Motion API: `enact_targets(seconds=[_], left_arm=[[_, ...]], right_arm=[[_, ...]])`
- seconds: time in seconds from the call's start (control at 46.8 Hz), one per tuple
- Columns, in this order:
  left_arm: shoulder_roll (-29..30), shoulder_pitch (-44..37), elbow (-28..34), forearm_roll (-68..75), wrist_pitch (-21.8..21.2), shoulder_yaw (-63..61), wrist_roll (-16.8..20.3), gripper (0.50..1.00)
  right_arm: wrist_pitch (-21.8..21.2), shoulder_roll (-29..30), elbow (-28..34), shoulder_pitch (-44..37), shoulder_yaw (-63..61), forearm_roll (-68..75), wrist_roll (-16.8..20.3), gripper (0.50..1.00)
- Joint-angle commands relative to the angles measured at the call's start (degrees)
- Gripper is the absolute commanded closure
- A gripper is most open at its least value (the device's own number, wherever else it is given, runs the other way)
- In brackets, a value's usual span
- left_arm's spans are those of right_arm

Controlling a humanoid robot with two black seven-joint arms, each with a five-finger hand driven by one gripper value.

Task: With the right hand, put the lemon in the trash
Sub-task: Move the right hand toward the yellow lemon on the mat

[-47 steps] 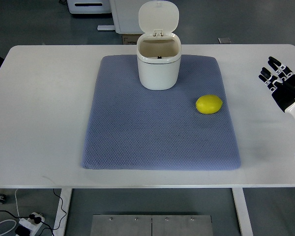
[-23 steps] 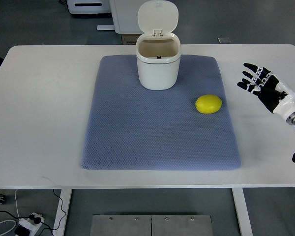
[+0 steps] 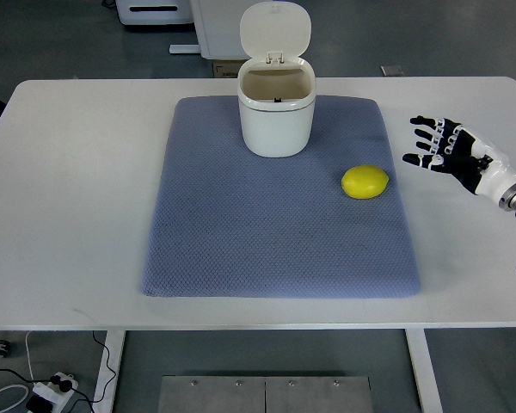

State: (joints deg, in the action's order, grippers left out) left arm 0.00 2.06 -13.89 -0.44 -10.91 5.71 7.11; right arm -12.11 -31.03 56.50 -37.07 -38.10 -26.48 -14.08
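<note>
A yellow lemon [image 3: 365, 182] lies on the right part of the blue-grey mat [image 3: 267, 232]. At the mat's far edge stands a small white trash bin [image 3: 276, 116], its lid flipped up and its inside showing. My right hand [image 3: 439, 148] hovers over the white table to the right of the lemon, a short gap away, with its black-and-white fingers spread and holding nothing. The left arm does not show.
The white table [image 3: 77, 189] spreads wide around the mat. Beyond its far edge stand white cabinets [image 3: 215, 26] on a grey floor. Cables and a power strip [image 3: 47, 391] lie on the floor under the near left corner.
My right hand has moved left and a little toward the lemon, turning so its spread fingers point at the mat. Lemon and bin have not moved.
</note>
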Motion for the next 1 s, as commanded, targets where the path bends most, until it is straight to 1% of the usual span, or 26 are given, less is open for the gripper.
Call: enact_targets(seconds=[0.0,0.192,0.342,0.556,0.62,0.684,0.855,0.983], left_arm=[[0.00,-0.03,0.01,0.00,0.01,0.00,0.00,0.500],[0.00,0.05,0.01,0.00,0.01,0.00,0.00,0.500],[0.00,-0.03,0.01,0.00,0.01,0.00,0.00,0.500],[0.00,0.05,0.01,0.00,0.01,0.00,0.00,0.500],[0.00,0.05,0.01,0.00,0.01,0.00,0.00,0.500],[0.00,0.05,0.01,0.00,0.01,0.00,0.00,0.500],[0.00,-0.03,0.01,0.00,0.01,0.00,0.00,0.500],[0.00,-0.04,0.01,0.00,0.01,0.00,0.00,0.500]], right_arm=[[-0.02,-0.17,0.01,-1.95,3.73,0.03,-2.26,0.500],[0.24,-1.05,0.19,-5.11,8.83,-0.06,-2.80,0.515],[1.30,-0.96,-0.08,-7.75,12.79,0.03,-2.80,0.515],[3.93,-0.53,-1.13,-7.84,13.58,2.84,-4.11,0.511],[4.02,-0.44,-1.57,-7.84,13.67,3.02,-4.12,0.511],[4.02,-0.44,-1.83,-7.84,14.72,3.02,-4.12,0.500],[3.94,-0.35,-3.41,-8.71,17.97,3.02,-4.03,0.500],[3.94,0.18,-3.86,-8.98,17.89,3.11,-4.12,0.500]])
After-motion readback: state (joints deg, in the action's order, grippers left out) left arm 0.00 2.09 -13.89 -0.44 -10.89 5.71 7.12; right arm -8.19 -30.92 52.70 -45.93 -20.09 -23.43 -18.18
